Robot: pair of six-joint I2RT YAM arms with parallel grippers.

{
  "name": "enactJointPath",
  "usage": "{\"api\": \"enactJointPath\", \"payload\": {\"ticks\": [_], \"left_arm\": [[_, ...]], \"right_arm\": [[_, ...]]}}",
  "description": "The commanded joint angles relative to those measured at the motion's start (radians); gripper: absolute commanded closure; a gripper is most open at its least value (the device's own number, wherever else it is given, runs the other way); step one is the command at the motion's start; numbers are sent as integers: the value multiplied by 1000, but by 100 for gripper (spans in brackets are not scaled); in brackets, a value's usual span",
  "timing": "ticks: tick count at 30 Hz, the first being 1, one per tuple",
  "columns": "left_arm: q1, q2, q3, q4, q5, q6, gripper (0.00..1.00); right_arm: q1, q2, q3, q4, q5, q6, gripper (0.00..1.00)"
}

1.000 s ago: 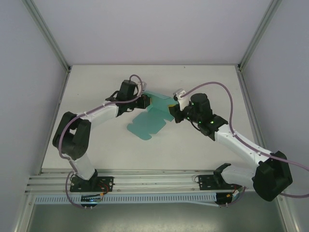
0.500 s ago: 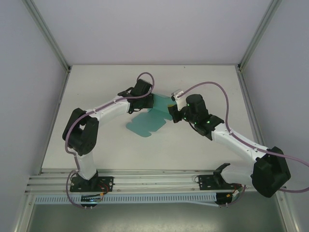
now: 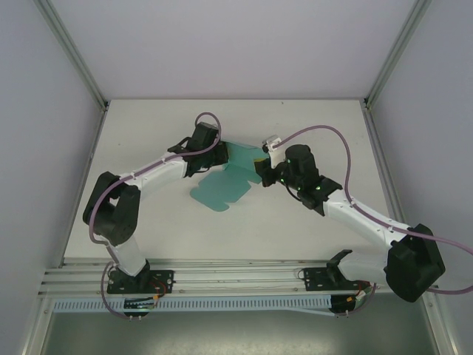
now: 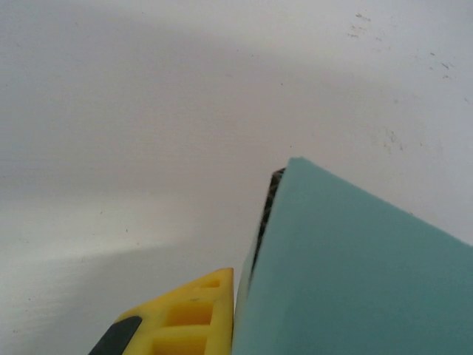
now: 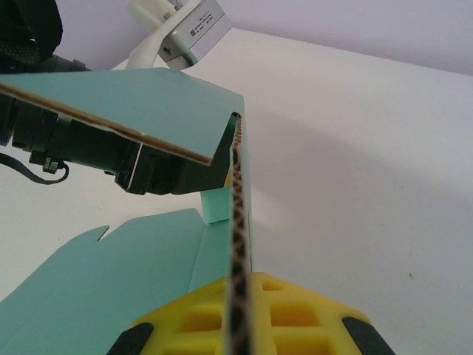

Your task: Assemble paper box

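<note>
My left end effector (image 3: 223, 157) and right end effector (image 3: 263, 171) both clamped on paper box (image 3: 222, 190), mid-counter. Fold raised panels square along creases; pull gently to avoid tearing.

White table (image 3: 295, 126) inside pale walls (image 3: 222, 44), aluminium rail (image 3: 236, 272) along near edge

Teal-green paper box (image 3: 222, 188), yellow fingers (image 5: 295, 316), plain white table (image 3: 259, 231)
</note>
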Motion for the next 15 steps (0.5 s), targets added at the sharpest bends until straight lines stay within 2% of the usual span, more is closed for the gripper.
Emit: {"api": "enactJointPath", "payload": {"ticks": [1,4,5,7,9,12,15], "left_arm": [[103,38,10,6,-144,-139,93],[103,58,30,0,-103,-87,92],[103,56,22,22,-77,-63,86],[103,39,-5,75,-30,4,68],[103,8,-36,100,-20,33,55],[105,-38,-75,137,7,83,50],[105,-93,-118,204,91,134,48]], "right_arm": [[26,-56,4,98,-107,41,100],[26,-62,7,87,-106,36,100],[27,-63,6,84,-109,31,100],[26,-65,11,74,-109,27,100],[27,-66,13,62,-114,15,100],[27,-69,13,59,-117,13,100],[24,-65,20,43,-117,8,100]]}}
